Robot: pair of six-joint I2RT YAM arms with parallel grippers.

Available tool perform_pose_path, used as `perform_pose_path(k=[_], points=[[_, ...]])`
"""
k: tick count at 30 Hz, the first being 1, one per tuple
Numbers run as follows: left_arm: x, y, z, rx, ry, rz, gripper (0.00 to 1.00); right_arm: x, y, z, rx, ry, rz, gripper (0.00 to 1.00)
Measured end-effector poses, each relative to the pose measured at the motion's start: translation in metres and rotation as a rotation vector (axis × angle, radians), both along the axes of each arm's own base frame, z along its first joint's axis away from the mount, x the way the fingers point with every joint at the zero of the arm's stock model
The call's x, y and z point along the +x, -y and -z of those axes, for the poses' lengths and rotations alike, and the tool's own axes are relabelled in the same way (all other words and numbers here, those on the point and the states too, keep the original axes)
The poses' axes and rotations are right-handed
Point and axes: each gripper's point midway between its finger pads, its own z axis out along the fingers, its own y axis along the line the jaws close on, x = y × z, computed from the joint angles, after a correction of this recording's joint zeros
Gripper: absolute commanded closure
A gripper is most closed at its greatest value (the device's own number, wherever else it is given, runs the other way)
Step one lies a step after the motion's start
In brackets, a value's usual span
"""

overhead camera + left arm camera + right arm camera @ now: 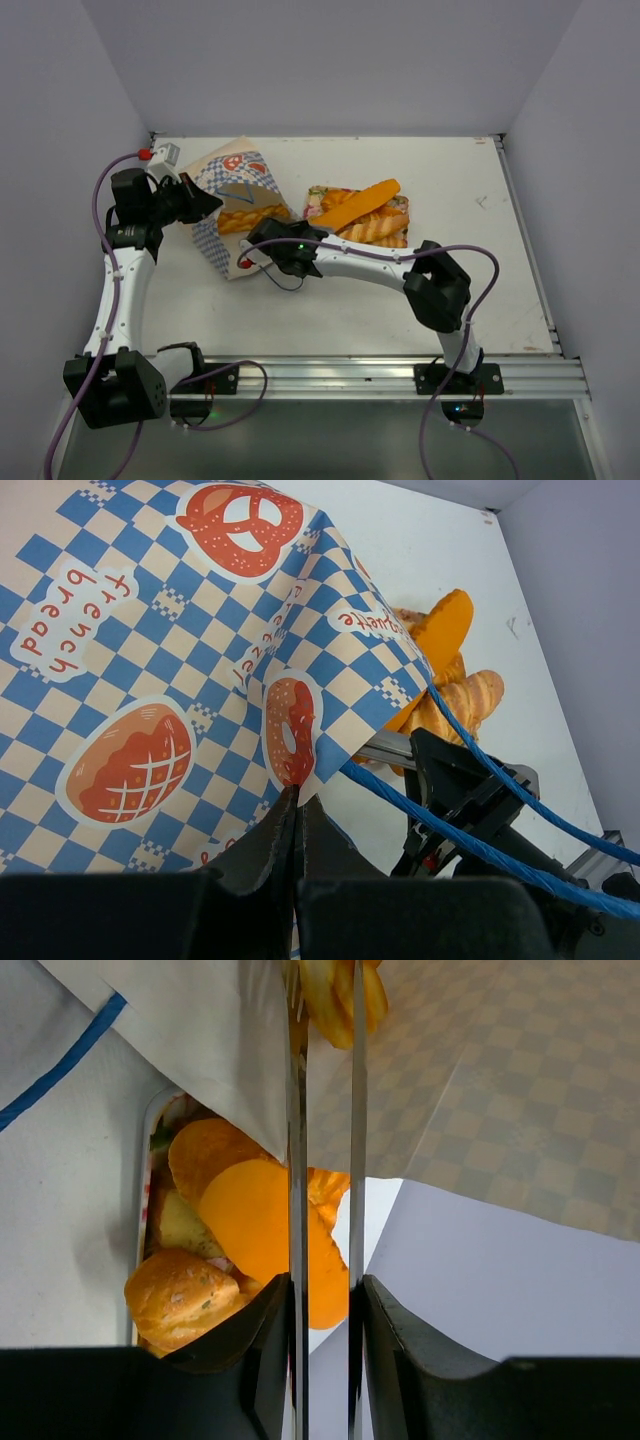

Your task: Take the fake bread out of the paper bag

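The paper bag point(232, 172) lies on its side at the back left, its mouth facing the tray. My left gripper point(203, 203) is shut on the bag's edge point(297, 792), holding the mouth up. One braided loaf of fake bread point(250, 218) lies inside the bag. My right gripper point(262, 232) reaches into the mouth. Its long metal fingers point(297, 1110) stand a narrow gap apart with the loaf point(335, 995) at their far end. The tips run off the frame, so I cannot see whether they pinch it. More fake bread point(360, 205) lies on the tray.
The floral tray point(318, 192) sits right of the bag, piled with an orange stick point(265, 1220), braided loaves point(380, 230) and a bun point(180, 1295). The bag's blue cord handles point(480, 770) hang across my right arm point(465, 790). A white and red camera point(160, 154) sits on my left arm's wrist.
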Motion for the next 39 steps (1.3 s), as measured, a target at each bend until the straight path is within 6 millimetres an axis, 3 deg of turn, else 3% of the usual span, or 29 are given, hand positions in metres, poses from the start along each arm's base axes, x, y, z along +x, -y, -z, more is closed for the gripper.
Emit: perform_pose_path(k=[5, 18, 29, 39], points=[[0.000, 0.000, 0.000, 0.000, 0.000, 0.000, 1.00, 0.001, -0.006, -0.009, 0.032, 0.000, -0.002, 1.00], [0.005, -0.005, -0.005, 0.010, 0.012, -0.032, 1.00, -0.012, -0.017, -0.029, 0.155, -0.087, -0.027, 1.00], [0.012, -0.012, -0.013, 0.014, 0.023, -0.091, 1.00, -0.028, -0.007, -0.070, 0.261, -0.109, -0.056, 1.00], [0.025, -0.020, -0.020, -0.001, 0.030, -0.152, 1.00, -0.043, 0.009, -0.085, 0.283, -0.138, -0.084, 1.00]])
